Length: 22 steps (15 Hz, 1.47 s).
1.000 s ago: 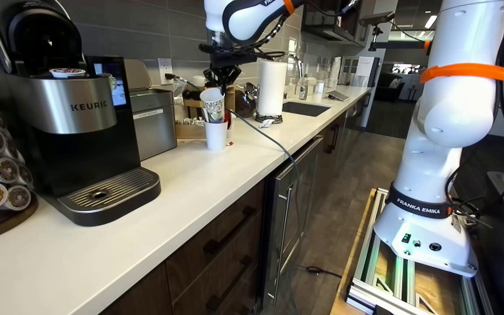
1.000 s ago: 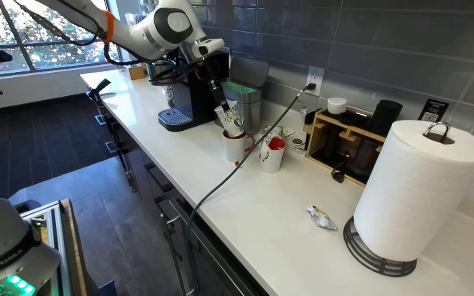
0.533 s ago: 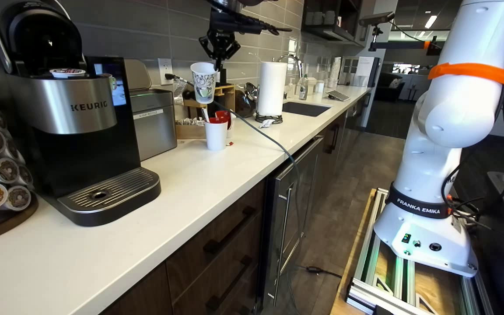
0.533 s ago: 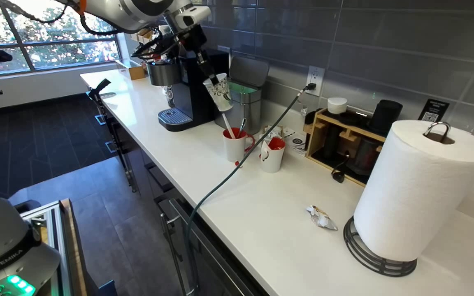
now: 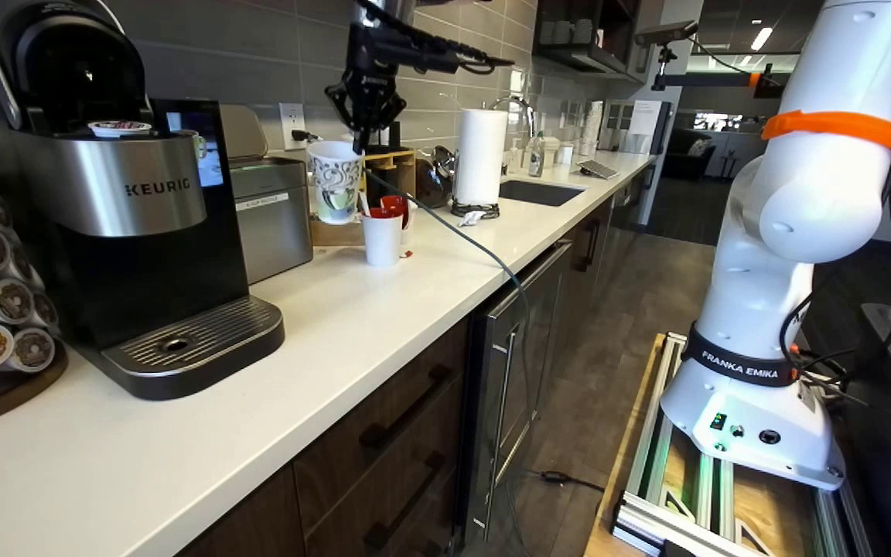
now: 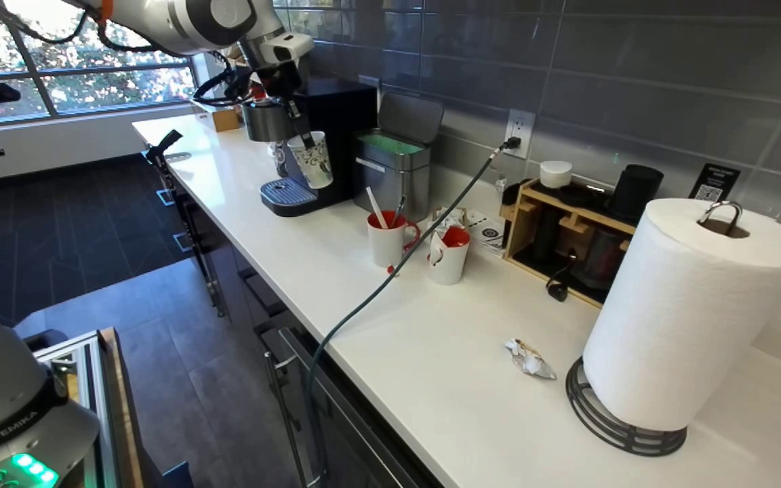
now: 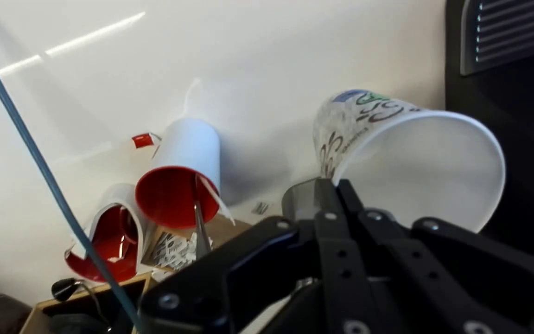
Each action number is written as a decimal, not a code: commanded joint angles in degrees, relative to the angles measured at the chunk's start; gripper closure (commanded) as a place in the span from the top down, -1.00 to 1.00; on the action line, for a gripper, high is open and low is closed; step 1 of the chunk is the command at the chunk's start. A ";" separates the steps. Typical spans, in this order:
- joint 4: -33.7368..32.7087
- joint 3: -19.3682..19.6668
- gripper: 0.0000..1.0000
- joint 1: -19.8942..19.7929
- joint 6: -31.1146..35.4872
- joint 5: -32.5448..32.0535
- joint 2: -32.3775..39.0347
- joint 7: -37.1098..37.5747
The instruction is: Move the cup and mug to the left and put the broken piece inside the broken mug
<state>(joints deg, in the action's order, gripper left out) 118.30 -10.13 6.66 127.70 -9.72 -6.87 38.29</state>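
Note:
A patterned white paper cup [image 6: 314, 166] hangs tilted above the counter, its rim pinched between the fingertips of my gripper [image 7: 335, 184]. In the wrist view the open mouth of the cup [image 7: 364, 123] faces the camera. The white mug [image 6: 384, 245] with red inside stands on the counter, holding a white stick and a metal utensil. Beside it is the broken mug [image 6: 446, 266], its rim gapped and its inside red. A small red broken piece [image 7: 143, 140] lies on the counter near the mug; in an exterior view the broken piece [image 6: 391, 270] sits close to the cable.
A cable [image 6: 363, 303] slants over the counter in front of both mugs. The coffee machine [image 5: 144, 255] and a metal bin [image 6: 394, 169] stand near the held cup. Further along are a wooden rack [image 6: 570, 224], a crumpled wrapper [image 6: 529, 359] and a paper-towel roll [image 6: 695, 312].
One second ago the cup was down in the mug's mouth. It has since come up out of the mug and moved toward the coffee machine, still gripped.

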 commanded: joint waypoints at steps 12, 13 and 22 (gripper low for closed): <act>-6.68 0.74 -0.98 3.86 7.13 0.08 19.80 10.04; -7.96 0.85 -0.98 4.17 7.12 1.15 20.92 9.98; -15.05 2.97 -0.39 6.22 6.05 5.37 25.98 9.47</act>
<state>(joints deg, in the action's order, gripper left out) 105.57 -8.60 11.41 134.62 -5.70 17.25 47.35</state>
